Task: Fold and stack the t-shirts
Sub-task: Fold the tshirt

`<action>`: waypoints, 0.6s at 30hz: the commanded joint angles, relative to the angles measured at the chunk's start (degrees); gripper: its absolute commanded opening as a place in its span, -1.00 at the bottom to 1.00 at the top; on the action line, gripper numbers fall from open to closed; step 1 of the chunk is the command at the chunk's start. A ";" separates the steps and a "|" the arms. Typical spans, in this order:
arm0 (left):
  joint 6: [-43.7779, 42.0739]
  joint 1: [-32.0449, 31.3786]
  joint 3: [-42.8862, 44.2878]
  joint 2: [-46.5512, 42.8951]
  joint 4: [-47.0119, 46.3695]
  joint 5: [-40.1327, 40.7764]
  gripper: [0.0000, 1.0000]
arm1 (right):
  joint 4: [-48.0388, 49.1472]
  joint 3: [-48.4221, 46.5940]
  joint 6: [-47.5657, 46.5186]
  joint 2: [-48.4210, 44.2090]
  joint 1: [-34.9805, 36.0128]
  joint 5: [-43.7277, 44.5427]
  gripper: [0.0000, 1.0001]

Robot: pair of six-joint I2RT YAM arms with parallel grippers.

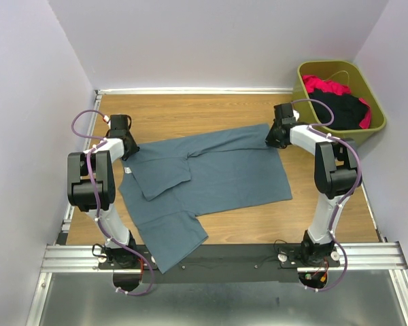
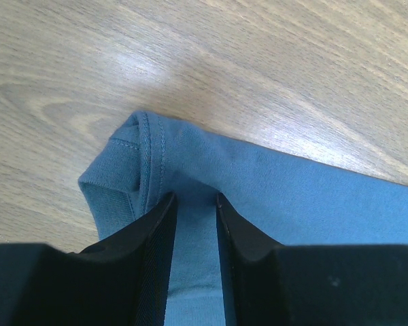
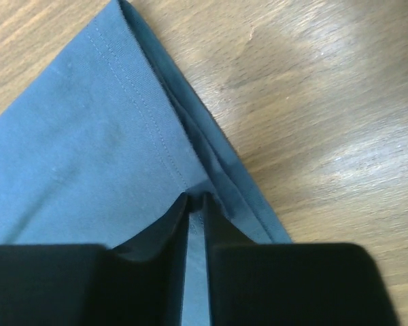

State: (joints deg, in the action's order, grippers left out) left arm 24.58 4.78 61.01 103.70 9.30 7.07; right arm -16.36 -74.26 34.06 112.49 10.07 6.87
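The slate-blue t-shirt (image 1: 217,176) lies spread on the wooden table, with one sleeve folded in over its body and its near part hanging over the front rail. My left gripper (image 1: 127,151) is at its far-left corner. In the left wrist view the fingers (image 2: 195,197) are partly open, with a fold of the blue cloth (image 2: 292,197) between them. My right gripper (image 1: 277,139) is at the far-right corner. In the right wrist view it (image 3: 197,198) pinches the hemmed edge of the cloth (image 3: 88,136). A black t-shirt (image 1: 343,109) and a red-pink t-shirt (image 1: 326,87) lie in the bin.
The olive-green bin (image 1: 379,112) stands at the far right against the wall. Bare wooden table (image 1: 190,112) lies beyond the shirt, up to the back wall. A metal rail (image 1: 224,255) runs along the near edge by the arm bases.
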 commanded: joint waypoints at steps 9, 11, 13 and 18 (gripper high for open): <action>-1.20 0.67 -0.63 0.45 2.39 1.72 -0.24 | -1.22 -2.73 -6.81 -0.42 0.04 8.24 -0.99; -1.37 0.67 -0.63 0.45 2.48 1.72 -0.24 | -1.31 -3.08 -7.78 -0.86 0.04 8.86 -0.99; -1.37 0.67 -0.63 0.45 2.39 1.81 -0.24 | -1.39 -3.70 -8.83 -1.22 0.04 9.03 -0.99; -1.38 0.67 -0.72 0.36 2.57 1.98 -0.24 | -1.57 -4.31 -10.77 -1.39 0.04 8.25 -0.99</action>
State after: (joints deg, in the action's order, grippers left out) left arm 24.21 4.78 61.01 103.70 9.32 7.07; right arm -16.62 -76.84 26.33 112.38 10.15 12.45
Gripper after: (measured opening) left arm 0.379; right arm 0.006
